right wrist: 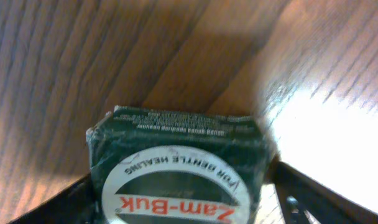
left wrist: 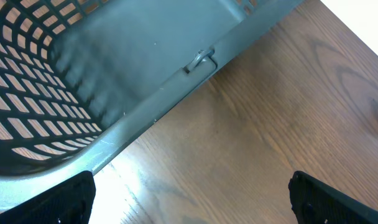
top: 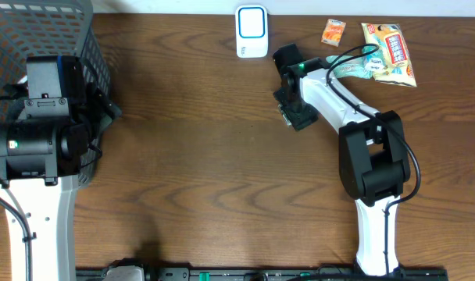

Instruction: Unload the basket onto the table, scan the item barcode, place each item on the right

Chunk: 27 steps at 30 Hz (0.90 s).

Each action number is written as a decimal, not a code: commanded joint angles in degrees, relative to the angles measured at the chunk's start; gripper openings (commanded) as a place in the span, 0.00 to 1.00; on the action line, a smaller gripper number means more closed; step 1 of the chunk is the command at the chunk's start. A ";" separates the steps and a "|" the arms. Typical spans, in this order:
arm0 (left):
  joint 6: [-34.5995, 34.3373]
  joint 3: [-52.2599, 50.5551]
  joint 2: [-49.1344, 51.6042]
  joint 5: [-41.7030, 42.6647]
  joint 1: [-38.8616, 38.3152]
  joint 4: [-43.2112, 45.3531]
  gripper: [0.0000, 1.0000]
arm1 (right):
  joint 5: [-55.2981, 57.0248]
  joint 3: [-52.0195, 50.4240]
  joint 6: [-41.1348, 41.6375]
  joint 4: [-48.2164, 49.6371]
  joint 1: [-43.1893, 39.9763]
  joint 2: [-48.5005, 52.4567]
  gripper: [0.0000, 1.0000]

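Dark green box point(right wrist: 176, 155) lettered "Zam-Buk" and "FOR GENTLE HEALING", seemingly resting on the wooden table point(right wrist: 52, 62), between the fingers point(right wrist: 301, 193) of the right gripper point(right wrist: 179, 186), whether clamped cannot be told, left gripper point(left wrist: 189, 183) spread wide, empty, beside a grey basket point(left wrist: 145, 93)

White links point(top: 374, 226), black joints point(top: 370, 160), black cables point(top: 347, 55)

Overhead cam looks straight down on the whole worktop point(top: 206, 172), fairly high up; left wrist cam sits close, angled at the basket point(left wrist: 176, 93) rim and the wood beside it; right wrist cam is jammed right up against the green box point(right wrist: 176, 162); overhead also catches the basket, top left
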 commanded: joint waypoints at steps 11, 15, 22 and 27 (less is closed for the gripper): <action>-0.26 0.33 0.00 -0.59 0.42 -0.15 0.98 | -7.87 -1.90 -17.55 -1.84 -5.20 0.92 0.61; -0.26 0.33 0.00 -0.57 0.42 -0.15 0.98 | -9.27 -1.90 -18.14 -1.99 -5.16 0.92 0.62; -0.26 0.33 0.00 -0.57 0.42 -0.15 0.98 | -10.47 -1.79 -25.11 -2.10 -5.03 0.48 0.59; -0.26 0.33 0.00 -0.59 0.42 -0.15 0.98 | -10.80 -0.85 -31.67 -1.68 -5.03 -1.97 0.59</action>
